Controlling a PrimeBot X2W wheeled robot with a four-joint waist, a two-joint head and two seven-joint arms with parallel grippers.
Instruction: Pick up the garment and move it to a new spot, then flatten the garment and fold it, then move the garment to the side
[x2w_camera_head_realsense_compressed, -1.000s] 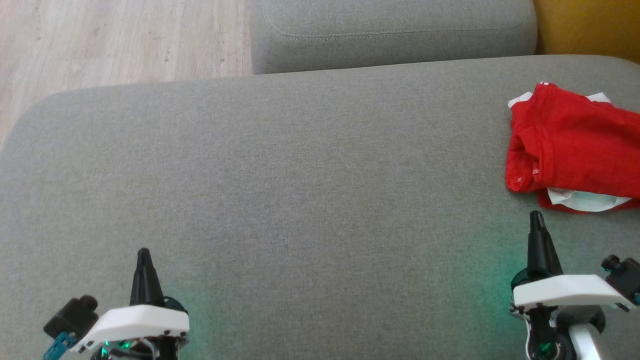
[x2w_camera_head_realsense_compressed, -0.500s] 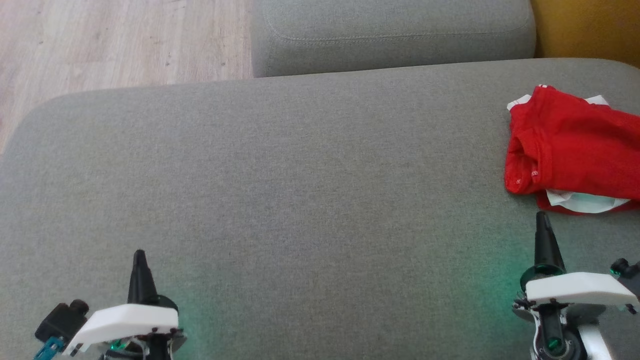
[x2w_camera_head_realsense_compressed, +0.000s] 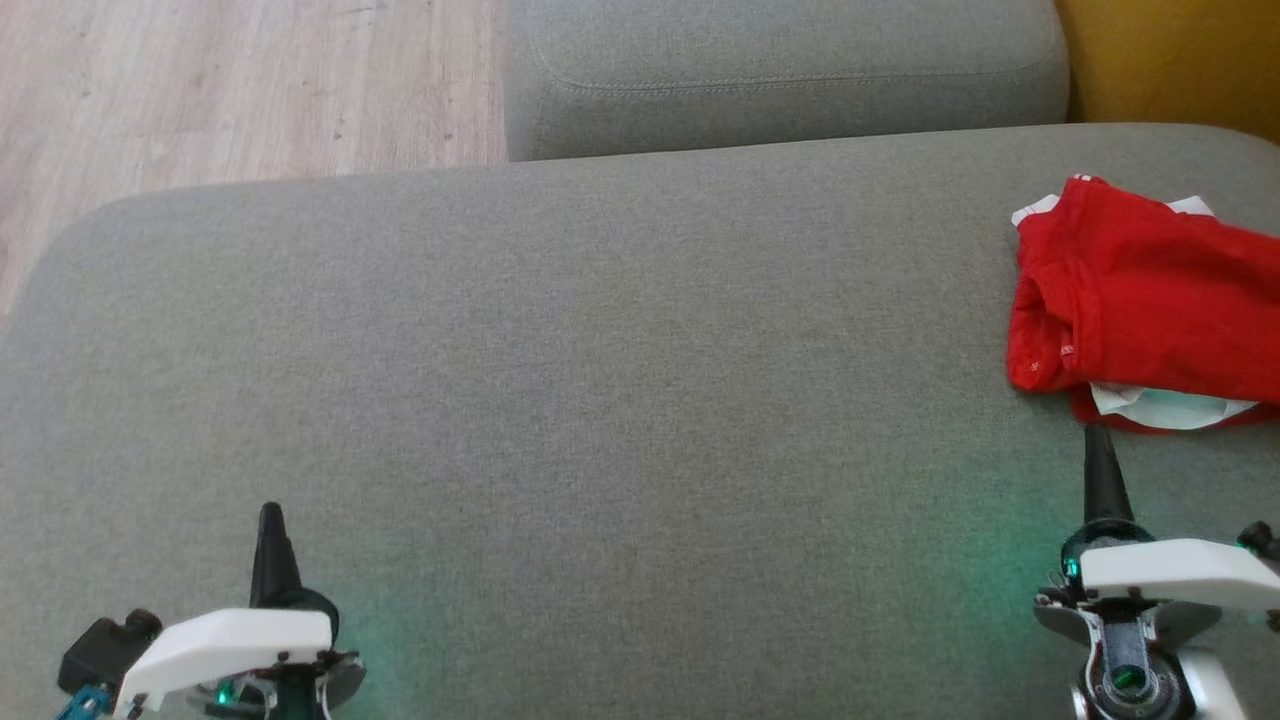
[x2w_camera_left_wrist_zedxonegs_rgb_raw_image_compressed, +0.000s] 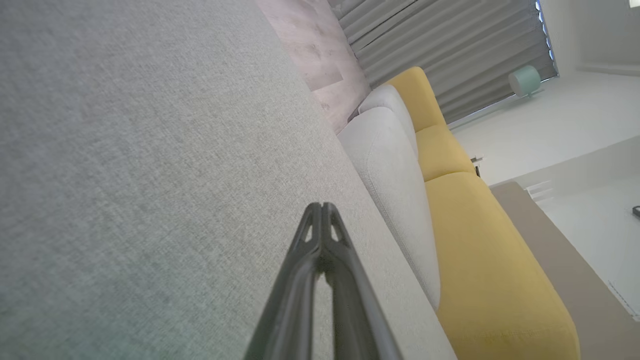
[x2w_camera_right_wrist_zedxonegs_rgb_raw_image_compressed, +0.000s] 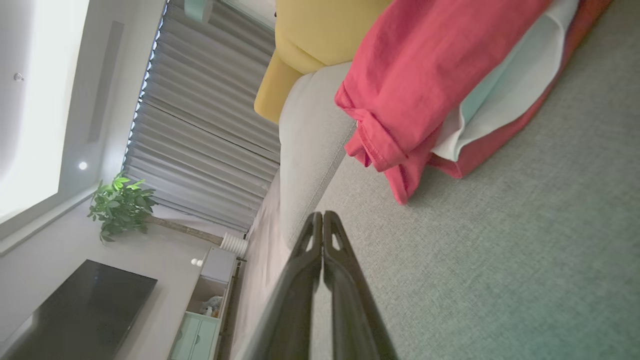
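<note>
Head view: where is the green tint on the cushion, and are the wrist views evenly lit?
Head view: a green glow tints the cushion beside the left gripper and right gripper; right wrist view: the garment looks paler, upper left blown white; left wrist view: right side washed out.

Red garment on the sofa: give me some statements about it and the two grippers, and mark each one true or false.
1. The red garment lies on the grey seat cushion. True.
2. The right gripper is shut on the garment. False: it is shut but empty, its tips just short of the garment's near edge.
3. The left gripper is open. False: its fingers are pressed together, over bare cushion.
4. White fabric shows at the garment's near edge. True.
</note>
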